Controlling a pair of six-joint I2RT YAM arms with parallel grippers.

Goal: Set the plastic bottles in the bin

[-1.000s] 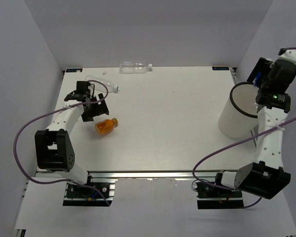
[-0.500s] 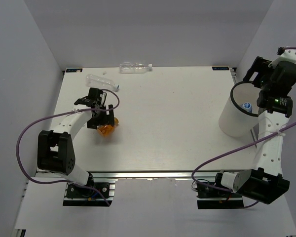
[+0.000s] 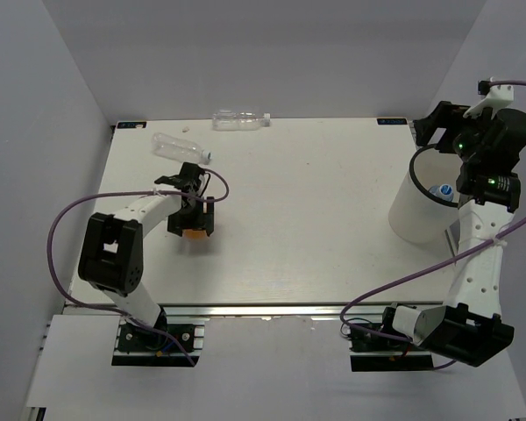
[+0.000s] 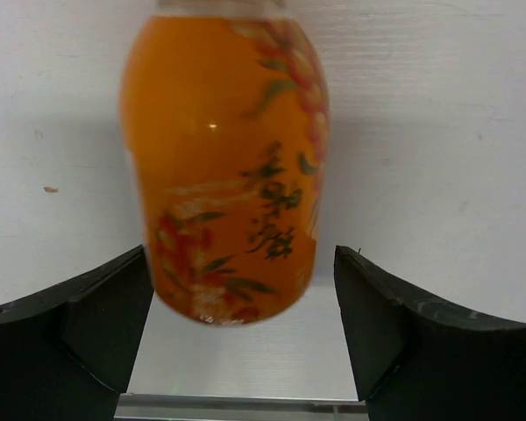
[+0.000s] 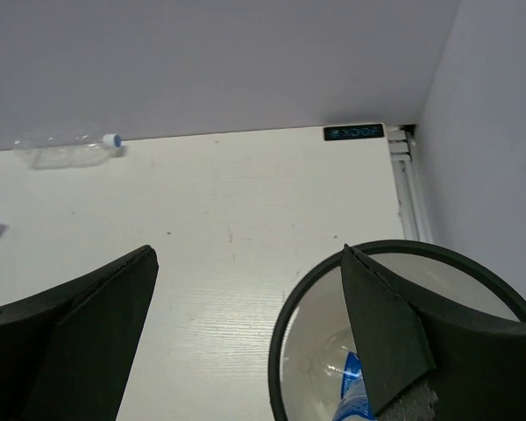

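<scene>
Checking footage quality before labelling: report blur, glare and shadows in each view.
Top external: sharp, evenly lit, faint shadows; bin wall bright but not blown out. Left wrist: orange bottle fills the frame, slightly soft, one tiny glare spot, top cropped; left tool dark. Right wrist: right tool nearly black silhouette; far clear bottle small, faint.

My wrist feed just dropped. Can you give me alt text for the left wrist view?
An orange bottle with a leafy printed label lies on the white table. Its near end sits between the open black fingers of the left gripper, which has not closed on it.
</scene>
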